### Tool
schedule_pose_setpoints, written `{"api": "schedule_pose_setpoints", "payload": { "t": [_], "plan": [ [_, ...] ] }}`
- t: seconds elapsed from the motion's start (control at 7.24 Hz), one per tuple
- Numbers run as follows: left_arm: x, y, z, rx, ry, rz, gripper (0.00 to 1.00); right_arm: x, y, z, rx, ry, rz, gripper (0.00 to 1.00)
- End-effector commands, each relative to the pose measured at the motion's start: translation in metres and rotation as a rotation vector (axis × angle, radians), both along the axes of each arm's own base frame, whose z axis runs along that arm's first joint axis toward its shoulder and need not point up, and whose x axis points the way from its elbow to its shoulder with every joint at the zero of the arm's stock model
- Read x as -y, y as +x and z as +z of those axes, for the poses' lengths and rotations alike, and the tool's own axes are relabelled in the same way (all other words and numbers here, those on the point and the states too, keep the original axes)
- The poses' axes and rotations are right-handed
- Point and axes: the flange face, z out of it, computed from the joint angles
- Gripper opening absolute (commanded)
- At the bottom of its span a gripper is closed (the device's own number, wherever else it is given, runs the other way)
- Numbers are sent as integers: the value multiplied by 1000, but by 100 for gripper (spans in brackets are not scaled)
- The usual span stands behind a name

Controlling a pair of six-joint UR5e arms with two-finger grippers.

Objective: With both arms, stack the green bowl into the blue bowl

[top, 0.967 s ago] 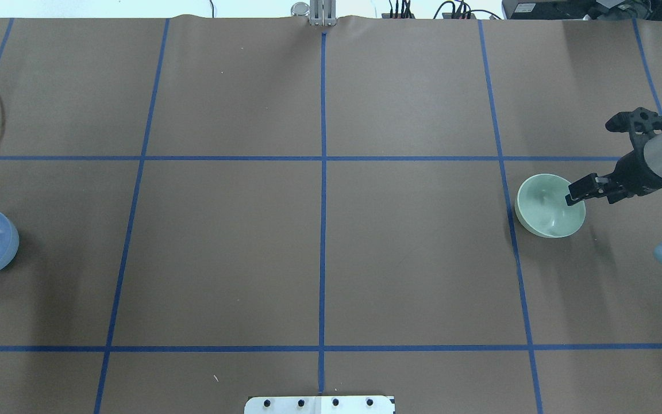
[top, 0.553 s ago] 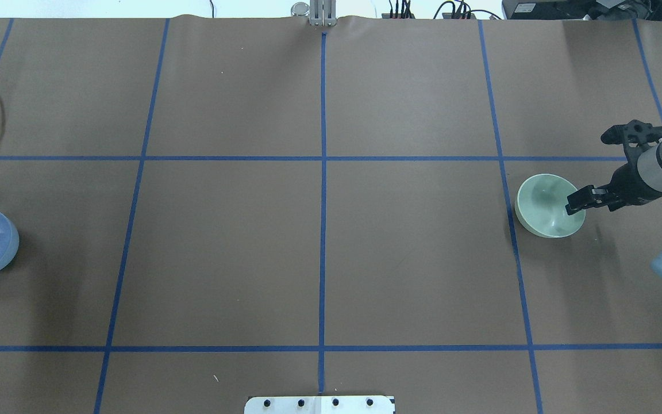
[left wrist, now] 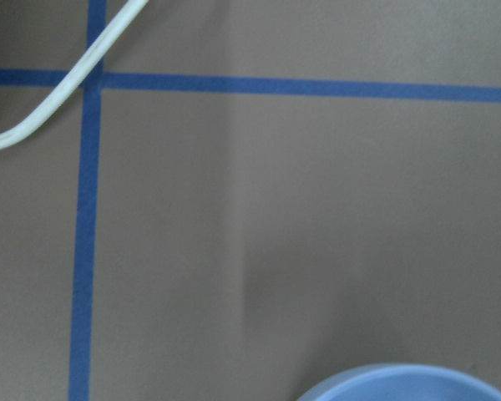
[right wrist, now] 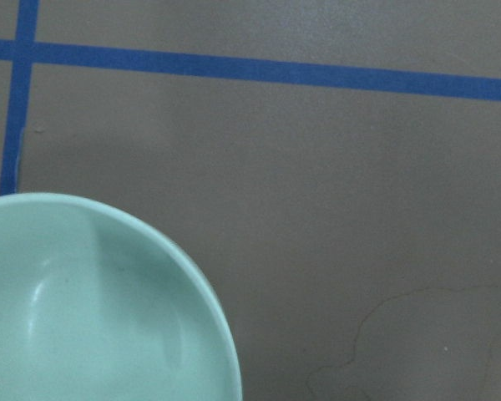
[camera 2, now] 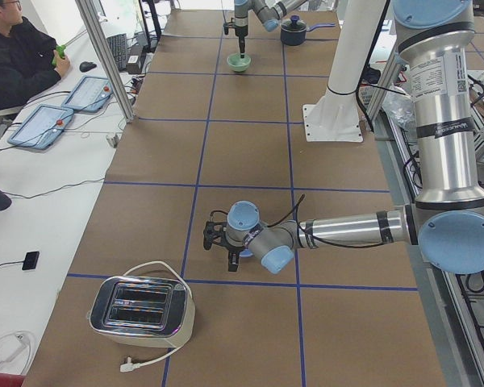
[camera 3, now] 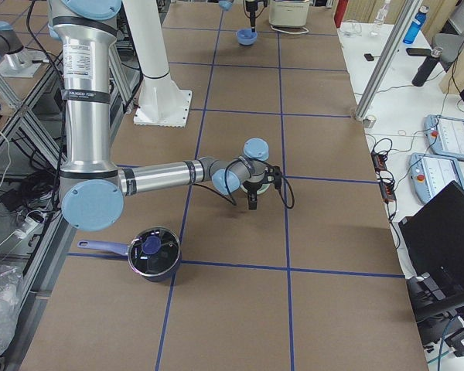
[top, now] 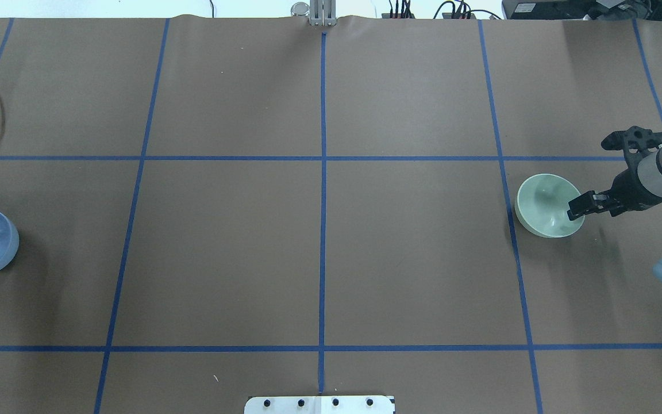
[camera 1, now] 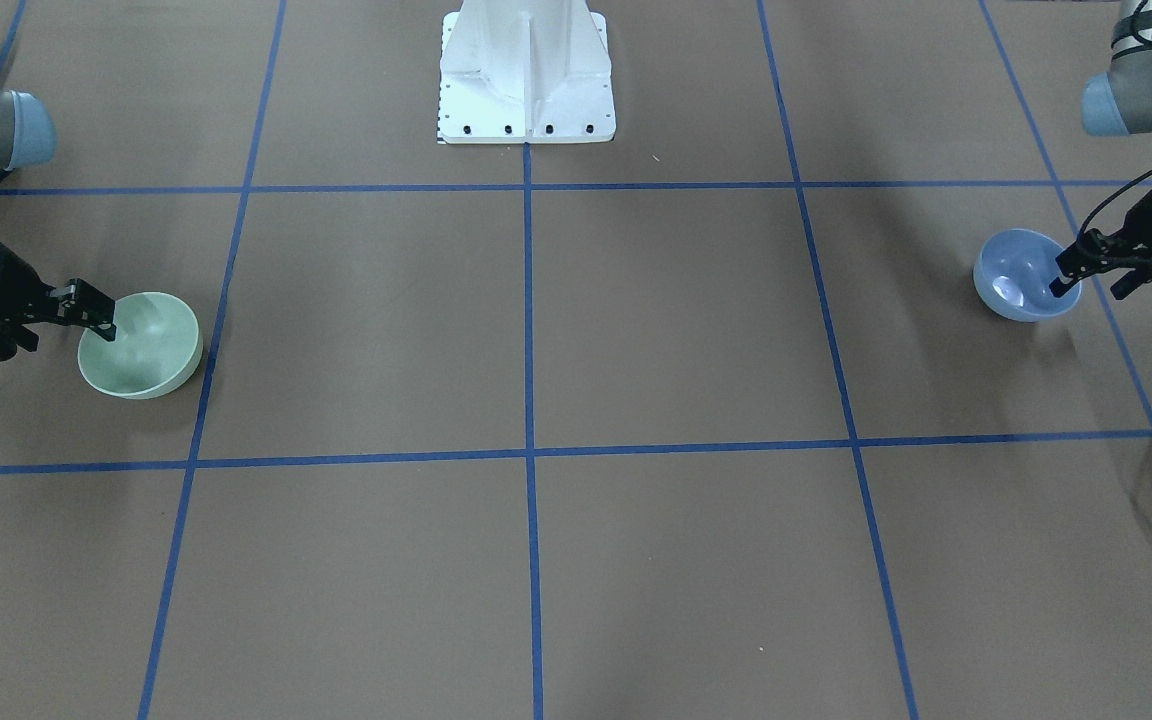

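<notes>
The left pincer (camera 1: 1094, 285) is still coming down above the rim of the blue bowl (camera 1: 1011, 280), which sits by the left edge of the table (top: 319, 259). Its fingers look apart, both still above the bowl's rim. The right pincer (top: 584, 206) has come down, over the rim of the green bowl (top: 543, 204) near the right edge. Its fingers also look apart. Both bowls sit flat, far from each other. I think both pincers are almost ready to squeeze. Then the green bowl must go into the blue one.
</notes>
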Motion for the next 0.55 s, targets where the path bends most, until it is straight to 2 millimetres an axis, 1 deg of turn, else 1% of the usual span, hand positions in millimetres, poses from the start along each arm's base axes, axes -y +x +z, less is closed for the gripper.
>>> {"api": "schedule_pose_setpoints", "payload": {
  "t": [0.0, 0.14, 0.28, 0.41],
  "plan": [
    [-7, 6, 7, 9, -3, 28, 98, -1, -2, 1, -1, -5, -5, 100],
    [-8, 8, 9, 12, -4, 35, 97, -1, -2, 1, -2, -4, -4, 100],
    [-9, 11, 9, 11, -3, 42, 91, -1, -3, 1, -1, -3, -6, 99],
    [-10, 12, 9, 10, -1, 45, 75, 0, -5, -2, 3, -2, -6, 85]
  ]
}}
